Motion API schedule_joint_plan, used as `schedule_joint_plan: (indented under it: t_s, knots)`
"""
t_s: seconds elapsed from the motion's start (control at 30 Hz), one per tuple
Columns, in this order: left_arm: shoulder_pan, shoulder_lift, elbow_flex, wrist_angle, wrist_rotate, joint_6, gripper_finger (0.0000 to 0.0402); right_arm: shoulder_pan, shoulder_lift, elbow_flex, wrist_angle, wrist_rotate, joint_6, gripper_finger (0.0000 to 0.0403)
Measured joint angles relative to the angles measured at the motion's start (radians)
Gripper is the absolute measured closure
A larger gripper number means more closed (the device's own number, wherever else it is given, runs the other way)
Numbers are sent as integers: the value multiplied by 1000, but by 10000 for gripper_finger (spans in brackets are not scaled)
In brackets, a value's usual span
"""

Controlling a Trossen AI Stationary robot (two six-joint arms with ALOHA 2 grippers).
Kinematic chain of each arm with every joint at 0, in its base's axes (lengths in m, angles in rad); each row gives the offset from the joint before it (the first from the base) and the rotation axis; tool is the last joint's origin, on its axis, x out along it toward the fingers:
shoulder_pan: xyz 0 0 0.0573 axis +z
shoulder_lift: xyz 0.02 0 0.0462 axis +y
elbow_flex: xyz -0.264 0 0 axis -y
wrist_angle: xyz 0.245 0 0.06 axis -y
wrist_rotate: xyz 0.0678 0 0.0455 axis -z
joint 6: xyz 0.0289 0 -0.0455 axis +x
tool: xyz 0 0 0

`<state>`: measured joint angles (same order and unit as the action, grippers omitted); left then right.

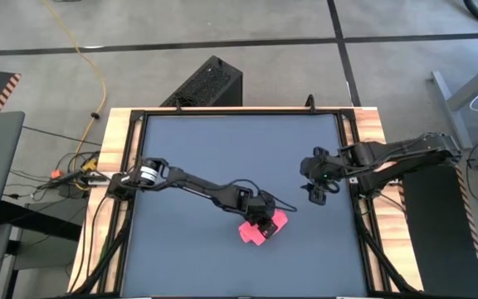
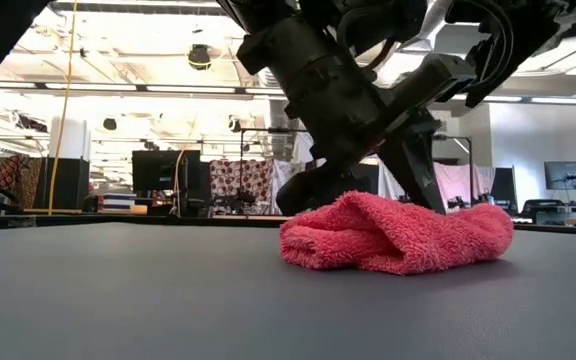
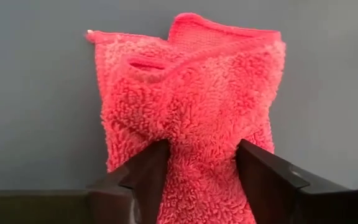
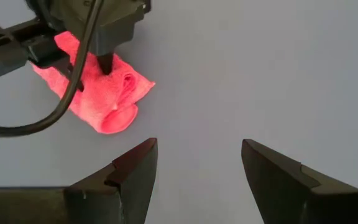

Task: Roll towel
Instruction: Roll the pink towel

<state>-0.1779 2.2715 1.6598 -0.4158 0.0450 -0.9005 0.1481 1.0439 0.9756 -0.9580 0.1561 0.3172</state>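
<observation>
left fingers (image 3: 148, 177) astride towel (image 3: 191, 112) | towel axis runs along fingers

Grey concrete floor (image 1: 247, 21) crossed by dark seams. A yellow cable (image 1: 98, 75) trails across it towards the wooden-edged worktop (image 1: 114, 133), which carries a dark grey mat (image 1: 239, 158). A black perforated box (image 1: 206, 83) stands behind the worktop. Beyond, an open hall: ceiling strip lights (image 2: 148, 88), dark monitors (image 2: 158, 170), patterned cloths hanging (image 2: 238, 180).

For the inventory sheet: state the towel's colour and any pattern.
The towel is plain bright pink, no pattern; clearest in the left wrist view.
</observation>
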Motion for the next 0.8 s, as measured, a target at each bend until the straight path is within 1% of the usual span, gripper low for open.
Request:
schedule_joint_plan:
  t_s: [0.1,0.17,0.3,0.33,0.7,0.8]
  knots:
    - [4,1,0,-13,3,-37,252,0,4,0,-2,16,0,143]
    - [3,2,0,-26,-13,-52,290,0,8,0,0,27,0,143]
    - [4,2,-2,-41,-24,-56,378,0,8,0,2,40,-1,143]
    - [4,2,-3,-41,-23,-58,388,0,8,0,1,52,-1,143]
    - [4,-1,-5,-35,-19,-73,400,0,8,0,-3,60,-3,143]
    - [1,-1,33,-72,-35,-58,401,0,8,0,-3,64,-3,143]
